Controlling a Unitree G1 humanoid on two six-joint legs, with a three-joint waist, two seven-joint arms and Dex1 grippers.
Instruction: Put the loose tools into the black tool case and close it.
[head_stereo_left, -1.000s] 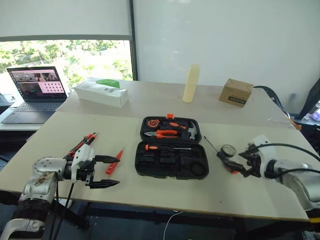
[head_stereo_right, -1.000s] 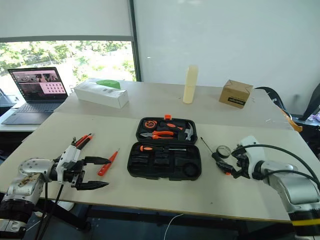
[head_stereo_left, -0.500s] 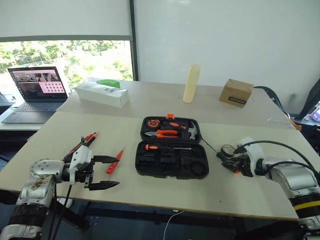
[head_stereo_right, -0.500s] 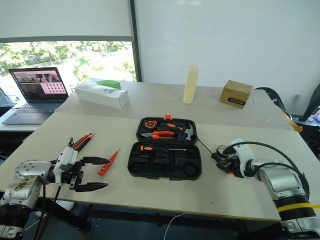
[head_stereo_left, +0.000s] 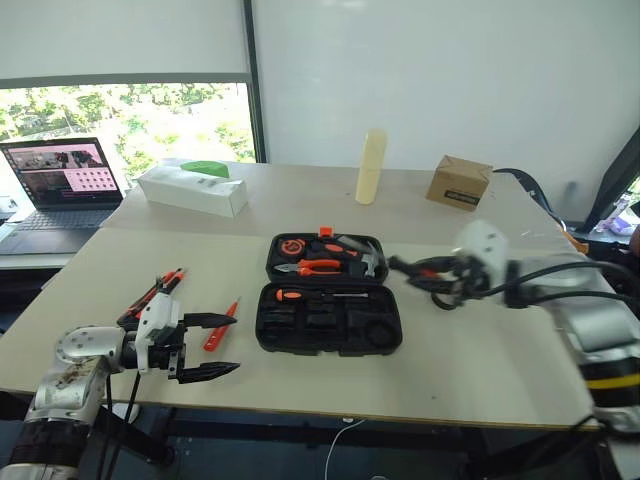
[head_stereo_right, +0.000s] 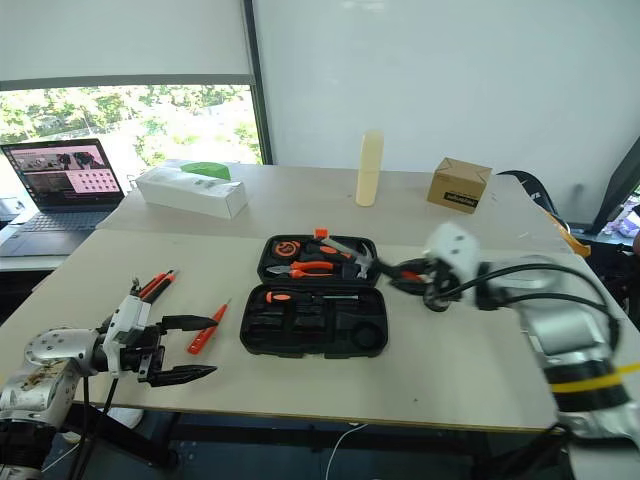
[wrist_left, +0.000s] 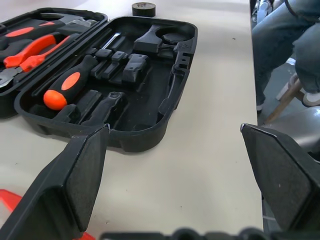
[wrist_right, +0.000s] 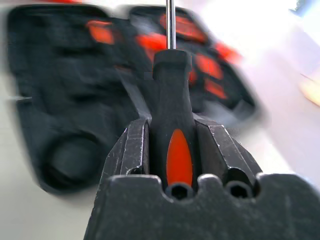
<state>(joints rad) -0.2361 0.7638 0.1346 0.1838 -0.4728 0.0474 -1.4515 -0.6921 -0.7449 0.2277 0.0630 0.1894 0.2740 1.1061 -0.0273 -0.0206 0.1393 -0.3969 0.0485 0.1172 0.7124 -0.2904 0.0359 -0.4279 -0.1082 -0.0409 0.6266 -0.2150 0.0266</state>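
Right tool (wrist_right: 172, 150) grips a black-and-orange screwdriver (wrist_right: 172, 120) by its handle, carried above the worktop (head_stereo_left: 470, 360) beside the open black tool case (head_stereo_left: 330, 320). Left tool (head_stereo_left: 212, 347) stands open, empty. Advice: align the shaft with a vacant long recess, lower squarely, then release.

A matt black moulded-plastic tool case (head_stereo_left: 330, 300) lies open on a smooth, pale, low-sheen worktop (head_stereo_left: 480, 360). The right claw (wrist_right: 170, 145), of matt black plastic with ridged edges, grips a screwdriver (wrist_right: 171, 135) whose dull black handle carries a glossy orange inlay and a bright metal shaft. In the case, pliers (head_stereo_left: 312, 266) show smooth orange grips, and a hammer (head_stereo_left: 366, 261) has a shiny metal head. The left claw (wrist_left: 175, 165) has flat, matt black fingers (wrist_left: 82, 175). Behind stand a brown cardboard box (head_stereo_left: 458, 183) and a smooth white oblong box (head_stereo_left: 192, 188).
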